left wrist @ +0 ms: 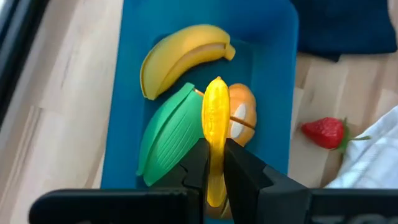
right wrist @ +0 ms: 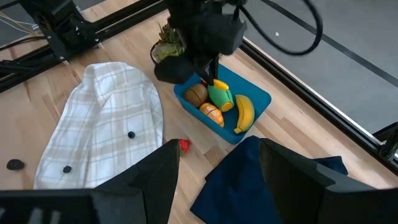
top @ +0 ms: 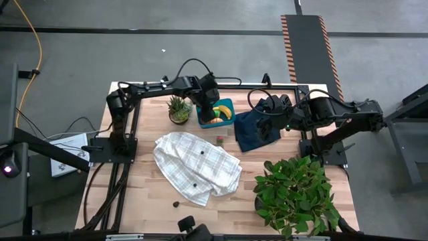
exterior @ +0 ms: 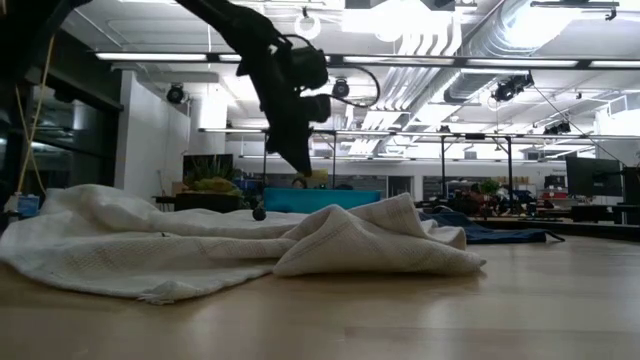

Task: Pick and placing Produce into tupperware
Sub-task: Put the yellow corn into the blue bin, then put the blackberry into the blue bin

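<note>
The teal tupperware (right wrist: pixel 258 98) stands at the table's far middle, beside a small potted plant (top: pixel 178 109). In it lie a yellow banana (left wrist: pixel 183 56), a green piece (left wrist: pixel 171 134), an orange piece (left wrist: pixel 241 115) and a brown piece (right wrist: pixel 196 93). My left gripper (left wrist: pixel 216 146) hangs just above them, shut on a thin yellow piece (left wrist: pixel 216 106). A red strawberry (left wrist: pixel 324 132) lies on the wood next to the tupperware. My right gripper (right wrist: pixel 217 186) waits open above the dark navy cloth (top: pixel 254 130). My left gripper pinches the thin yellow piece by its near end (left wrist: pixel 216 130) between its two fingers (left wrist: pixel 242 165). The fingers come from above, slanting down, and lie along the piece. The piece sticks out past the fingertips, clear above the produce in the tupperware.
A white checked cloth (top: pixel 197 164) lies crumpled mid-table with two dark berries (right wrist: pixel 130 134) on it. Another dark berry (top: pixel 176 204) lies on the wood near the front. A big leafy plant (top: pixel 297 191) fills the near right corner.
</note>
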